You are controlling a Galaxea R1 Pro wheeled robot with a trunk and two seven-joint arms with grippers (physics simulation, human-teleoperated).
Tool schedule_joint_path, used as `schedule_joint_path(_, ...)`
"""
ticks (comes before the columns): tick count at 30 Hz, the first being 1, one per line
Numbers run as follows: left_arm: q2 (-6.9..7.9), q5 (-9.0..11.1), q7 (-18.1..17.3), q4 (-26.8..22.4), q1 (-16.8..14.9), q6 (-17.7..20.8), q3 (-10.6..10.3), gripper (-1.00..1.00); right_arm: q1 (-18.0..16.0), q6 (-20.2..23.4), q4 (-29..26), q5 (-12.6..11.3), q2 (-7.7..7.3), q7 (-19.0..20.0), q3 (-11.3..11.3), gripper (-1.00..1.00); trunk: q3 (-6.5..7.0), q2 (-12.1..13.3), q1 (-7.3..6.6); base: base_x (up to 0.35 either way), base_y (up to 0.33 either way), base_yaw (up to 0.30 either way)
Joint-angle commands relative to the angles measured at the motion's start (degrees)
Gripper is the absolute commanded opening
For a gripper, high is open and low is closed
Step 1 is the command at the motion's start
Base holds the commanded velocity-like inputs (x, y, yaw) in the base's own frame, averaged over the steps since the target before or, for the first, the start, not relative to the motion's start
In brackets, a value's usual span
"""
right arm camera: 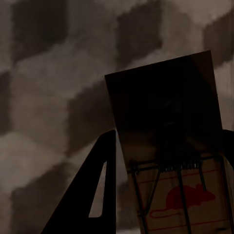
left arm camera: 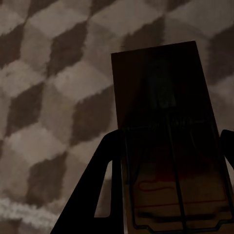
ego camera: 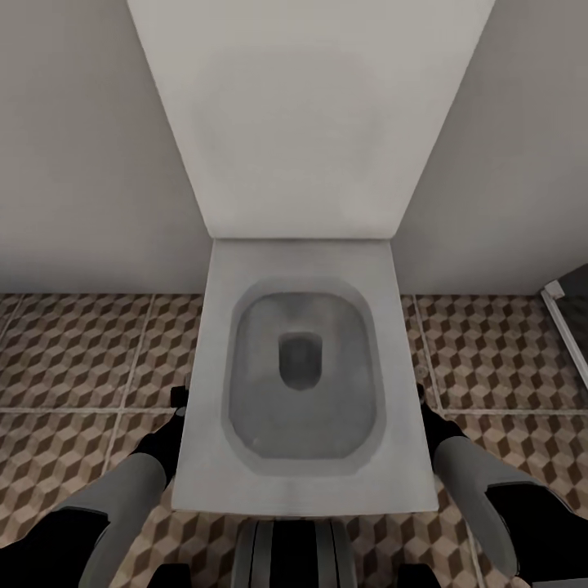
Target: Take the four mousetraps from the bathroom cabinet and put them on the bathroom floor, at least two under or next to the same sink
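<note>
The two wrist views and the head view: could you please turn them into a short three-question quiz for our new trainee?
1. True or false: each gripper holds a mousetrap.
2. What white fixture stands between the arms? A) bathtub B) toilet C) cabinet
3. Fill in: the red printed figure on the right gripper's mousetrap is a ____.

Key:
1. True: left gripper holds the left mousetrap; right gripper holds the right mousetrap, above the bathroom floor.
2. B, the toilet.
3. Mouse.

No readable txt/nos.; just a red mouse sign on the mousetrap (right arm camera: 170,161) in right wrist view.
</note>
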Motion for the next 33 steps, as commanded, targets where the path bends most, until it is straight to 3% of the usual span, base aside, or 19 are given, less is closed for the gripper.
schedule_joint_path(1,0.03,0.4,0.5,0.1,0.0,-0.2,-0.5,-1.0,0.0,0.0,0.0,-0.2,-0.04,-0.1,0.4,-1.0,-0.03,0.0,0.0,0.08,0.0,0.0)
schedule_joint_path(10,0.05,0.4,0.5,0.0,0.0,-0.2,-0.5,-1.0,0.0,0.0,0.0,-0.1,-0.08,-0.1,0.5,-1.0,-0.03,0.0,0.0,0.175,0.0,0.0)
schedule_joint_path(33,0.04,0.4,0.5,0.0,0.0,-0.5,-0.4,-1.0,0.0,0.0,0.0,-0.1,-0.08,-0.1,0.5,-1.0,-0.03,0.0,0.0,0.009,-0.004,0.0)
